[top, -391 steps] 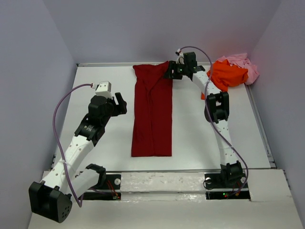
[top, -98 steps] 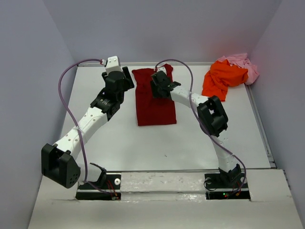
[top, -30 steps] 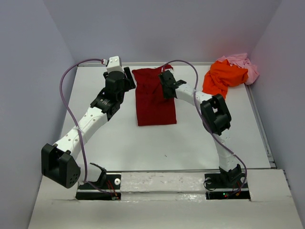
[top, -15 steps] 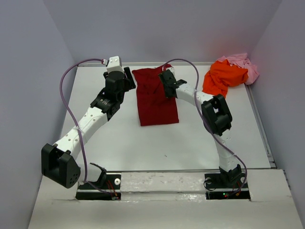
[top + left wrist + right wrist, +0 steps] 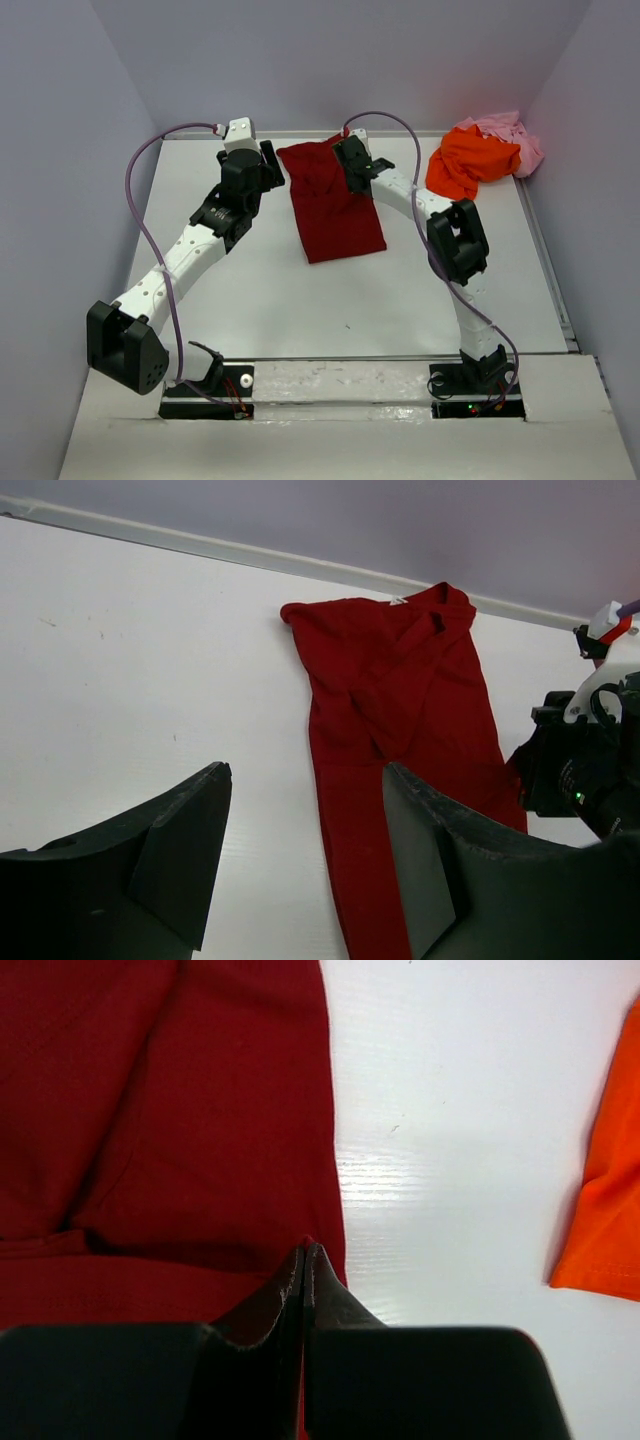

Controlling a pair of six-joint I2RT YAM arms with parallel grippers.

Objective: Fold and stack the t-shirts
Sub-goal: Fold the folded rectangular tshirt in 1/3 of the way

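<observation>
The dark red t-shirt [image 5: 335,215] lies folded into a narrow strip at the back middle of the table, tilted with its near end to the right. My right gripper [image 5: 352,170] is shut on its right edge near the far end; the right wrist view shows red cloth [image 5: 200,1110] pinched between the closed tips [image 5: 304,1250]. My left gripper [image 5: 270,168] hovers open just left of the shirt, holding nothing; in the left wrist view [image 5: 305,780] the shirt [image 5: 400,700] runs past its right finger. The orange t-shirt [image 5: 472,160] and the pale pink one [image 5: 510,135] are bunched in the back right corner.
White table [image 5: 250,300] with a raised rim and grey walls on three sides. The orange cloth's edge [image 5: 610,1210] shows right of the right gripper. The right arm's wrist [image 5: 580,770] appears at the right of the left wrist view.
In the last second the right gripper has shifted slightly back and right with the red shirt, whose near end has swung to the right. The left arm has not moved in that time.
</observation>
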